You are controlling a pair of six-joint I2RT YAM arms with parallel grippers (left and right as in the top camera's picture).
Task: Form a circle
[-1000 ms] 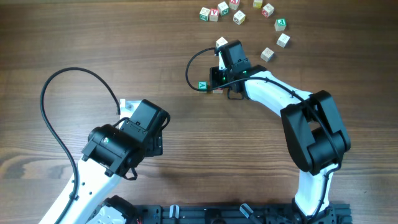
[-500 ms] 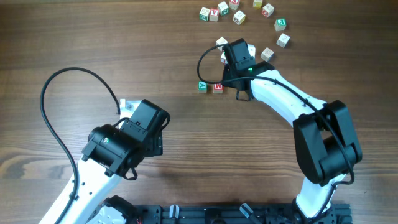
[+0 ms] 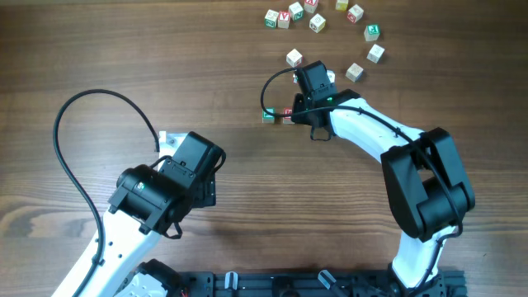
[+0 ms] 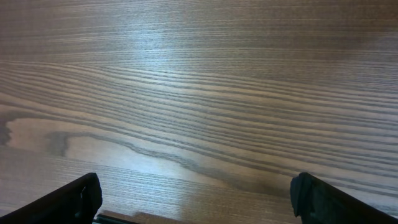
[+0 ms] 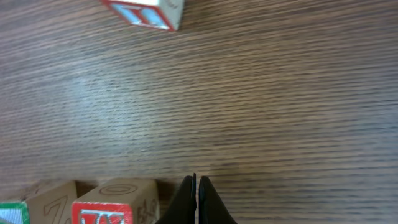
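Observation:
Two wooden letter blocks sit side by side mid-table: a green-faced block (image 3: pixel 269 115) and a red-faced block (image 3: pixel 288 112). In the right wrist view the red-faced block (image 5: pixel 115 202) is at the lower left, with a sliver of the green-faced block (image 5: pixel 11 213) to its left. My right gripper (image 3: pixel 300 115) (image 5: pixel 197 182) is shut and empty, its tips just right of the red-faced block. Several more blocks form a loose arc (image 3: pixel 318 23) at the far edge. My left gripper (image 3: pixel 168 140) (image 4: pixel 199 196) is open over bare wood.
A lone block (image 3: pixel 294 58) (image 5: pixel 146 12) lies just beyond the right wrist. Other single blocks (image 3: pixel 355 73) (image 3: pixel 376 54) lie to the right of it. The left arm's black cable (image 3: pixel 70 165) loops over the left side of the table.
The right arm lifted away from the two blocks toward the right, uncovering the red-faced one, then swung back beside it. The left arm has not moved.

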